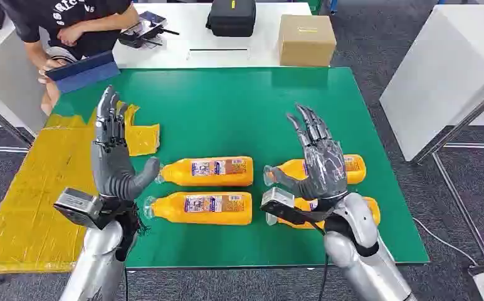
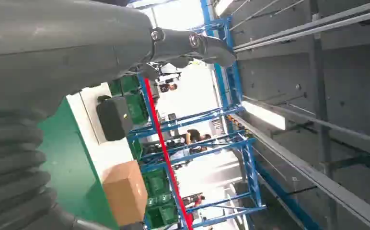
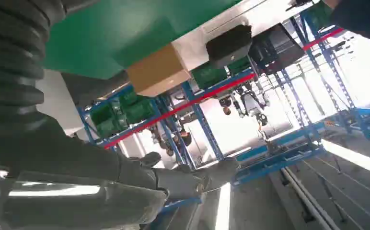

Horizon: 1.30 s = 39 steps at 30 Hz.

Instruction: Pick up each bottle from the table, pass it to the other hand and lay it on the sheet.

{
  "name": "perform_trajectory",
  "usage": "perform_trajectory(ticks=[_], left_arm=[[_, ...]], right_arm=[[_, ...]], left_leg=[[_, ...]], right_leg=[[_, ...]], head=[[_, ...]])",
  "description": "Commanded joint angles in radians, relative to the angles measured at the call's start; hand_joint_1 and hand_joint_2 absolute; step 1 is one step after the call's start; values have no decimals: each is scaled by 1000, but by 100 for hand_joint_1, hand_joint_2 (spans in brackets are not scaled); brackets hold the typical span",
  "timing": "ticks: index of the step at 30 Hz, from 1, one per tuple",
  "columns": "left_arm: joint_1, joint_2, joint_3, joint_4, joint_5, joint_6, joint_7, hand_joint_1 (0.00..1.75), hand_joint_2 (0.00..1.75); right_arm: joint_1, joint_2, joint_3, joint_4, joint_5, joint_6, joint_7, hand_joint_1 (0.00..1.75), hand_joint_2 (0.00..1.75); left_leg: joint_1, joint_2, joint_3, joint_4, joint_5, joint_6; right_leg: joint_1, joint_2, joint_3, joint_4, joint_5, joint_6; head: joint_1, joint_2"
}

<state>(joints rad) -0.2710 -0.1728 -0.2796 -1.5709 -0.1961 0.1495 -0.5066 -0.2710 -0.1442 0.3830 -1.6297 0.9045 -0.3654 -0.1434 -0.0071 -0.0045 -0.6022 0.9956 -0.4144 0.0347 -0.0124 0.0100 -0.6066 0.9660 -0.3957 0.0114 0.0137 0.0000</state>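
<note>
Several orange bottles lie on their sides on the green table (image 1: 239, 106). Two lie at the middle, one (image 1: 208, 171) behind the other (image 1: 202, 208). Two more lie to the right, one (image 1: 352, 168) behind the other (image 1: 370, 210), both partly hidden by my right hand (image 1: 318, 163). That hand is raised above them, fingers spread, holding nothing. My left hand (image 1: 111, 150) is raised near the table's left edge, fingers up and apart, empty, just left of the middle bottles' caps. The yellow sheet (image 1: 32, 188) lies to the left, spread on the table.
A cardboard box (image 1: 306, 39) and a black case (image 1: 231, 17) stand on the white table beyond. A person (image 1: 70, 25) sits at the back left with a blue board. A white table (image 1: 446, 75) stands to the right.
</note>
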Motion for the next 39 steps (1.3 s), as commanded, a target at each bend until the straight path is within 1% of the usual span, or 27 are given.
perform_trajectory(ticks=[1,2,3,6,8,9,10,11,12,13,14,15,18,19,20,21,22,24,25,28,29,30,31,32,35,37,39], left_arm=[[-26,14,27,68,2,-3,0,0,175],[-27,15,26,69,2,-5,0,0,175],[-32,16,24,78,2,-10,3,0,175],[-47,15,15,119,1,-18,5,0,175],[-52,20,0,134,-2,-25,-1,0,175],[-54,21,-8,137,-3,-26,-2,0,175],[-57,18,-22,138,-4,-34,-3,0,175],[-60,19,-34,141,-9,-43,0,0,175],[-63,21,-63,152,-24,-55,6,0,175],[-64,18,-89,169,-31,-60,8,0,175],[-66,17,-106,183,-36,-62,9,0,175],[-71,17,-127,199,-36,-63,9,0,175],[-82,11,-151,205,-44,-62,15,0,175],[-84,11,-157,204,-45,-64,22,0,175],[-85,11,-160,205,-46,-66,26,0,175],[-85,10,-161,206,-46,-66,27,0,175],[-84,10,-162,206,-46,-67,28,0,175],[-84,10,-162,205,-46,-67,28,0,175],[-84,11,-162,204,-46,-68,29,0,175],[-83,12,-161,203,-46,-68,29,0,175],[-83,12,-161,203,-46,-69,29,0,175],[-85,9,-156,205,-45,-73,33,0,175],[-88,7,-155,207,-45,-77,36,0,175],[-91,5,-154,210,-44,-80,37,0,175],[-105,6,-155,230,-45,-87,38,0,175],[-116,10,-157,247,-41,-94,39,0,175],[-122,9,-155,262,-36,-100,37,0,175]], right_arm=[[-20,-38,-14,39,6,4,-1,0,175],[-21,-45,-15,40,65,1,38,0,175],[-16,-56,-27,36,79,8,56,0,175],[37,-121,-89,7,112,33,71,0,175],[75,-147,-135,0,138,52,67,0,175],[83,-146,-159,-6,162,45,61,0,175],[95,-134,-203,-14,200,0,63,0,175],[101,-133,-218,-20,213,-15,69,0,175],[118,-135,-249,-34,176,2,67,0,175],[135,-145,-286,-41,147,23,66,0,175],[149,-155,-309,-43,139,40,69,0,175],[172,-171,-344,-46,116,101,82,0,175],[221,-205,-406,-46,109,196,116,0,175],[234,-214,-428,-45,87,234,117,0,175],[243,-230,-436,-44,82,267,118,0,175],[246,-239,-444,-42,84,270,116,0,175],[245,-242,-448,-41,80,274,115,0,175],[243,-245,-453,-40,75,278,111,0,175],[239,-242,-455,-41,74,281,110,0,175],[237,-239,-452,-44,75,283,110,0,175],[236,-242,-448,-43,78,289,113,0,175],[230,-269,-448,-35,69,314,121,0,175],[224,-290,-456,-25,45,337,119,0,175],[222,-310,-465,-15,16,365,113,0,175],[243,-378,-509,9,-71,458,91,0,175],[235,-400,-526,43,-104,499,81,0,175],[216,-405,-530,77,-118,518,78,0,175]], left_leg=[[0,-1,7,-1,-2,-3],[0,-1,5,-1,-2,-3],[1,0,7,-1,-3,-4],[1,-2,6,-1,-2,-3],[1,-7,8,-1,-1,-3],[1,-8,6,-1,0,-2],[1,-8,8,-1,-1,-3],[0,-5,5,-1,-1,-2],[1,-6,7,-1,-2,-3],[0,-5,4,-1,-1,-2],[0,-5,7,0,-3,-3],[0,-6,6,-1,-2,-2],[-1,-10,6,0,-2,-2],[-2,-8,5,0,-2,0],[-2,-9,7,0,-3,0],[-2,-5,4,0,-2,1],[-2,-6,5,0,-3,0],[-2,-2,4,0,-4,1],[-2,-2,6,0,-5,0],[-2,-2,4,-1,-3,1],[-2,-2,7,-1,-4,0],[-2,-1,4,0,-3,1],[-2,-1,8,0,-5,0],[-2,-1,5,0,-4,1],[-2,-3,5,0,-4,1],[-1,-4,7,0,-4,1],[-2,-2,5,0,-3,2]], right_leg=[[0,-2,7,0,-3,-1],[0,-1,5,-1,-2,-1],[0,-2,7,-1,-3,-2],[0,-3,6,-1,-2,-1],[0,-8,7,-2,-3,-1],[0,-9,5,-2,-3,-1],[1,-9,7,-2,-3,-1],[0,-7,4,-1,-2,0],[1,-7,6,-1,-3,-1],[0,-6,3,-1,-2,0],[0,-6,6,-1,-4,-1],[0,-8,6,-1,-3,0],[0,-12,6,-1,-4,0],[0,-10,4,-1,-3,0],[0,-11,6,-1,-4,0],[0,-6,2,-1,-2,0],[0,-8,4,-1,-3,0],[0,-4,2,-1,-2,0],[0,-4,4,-1,-3,-1],[0,-3,1,-1,-1,0],[0,-4,5,-1,-3,-1],[0,-3,2,-1,-1,-1],[0,-3,5,-1,-3,-1],[0,-3,3,-1,-2,-1],[0,-4,3,-1,-2,0],[0,-6,5,-1,-3,0],[0,-4,2,-1,-2,0]], head=[[0,0],[0,0],[0,0],[0,0],[-1,0],[0,0],[0,0],[0,0],[0,0],[0,0],[0,0],[0,0],[0,0],[0,0],[0,0],[0,0],[0,0],[0,0],[0,0],[0,0],[0,0],[0,0],[0,0],[0,0],[-1,0],[0,0],[-1,0]])
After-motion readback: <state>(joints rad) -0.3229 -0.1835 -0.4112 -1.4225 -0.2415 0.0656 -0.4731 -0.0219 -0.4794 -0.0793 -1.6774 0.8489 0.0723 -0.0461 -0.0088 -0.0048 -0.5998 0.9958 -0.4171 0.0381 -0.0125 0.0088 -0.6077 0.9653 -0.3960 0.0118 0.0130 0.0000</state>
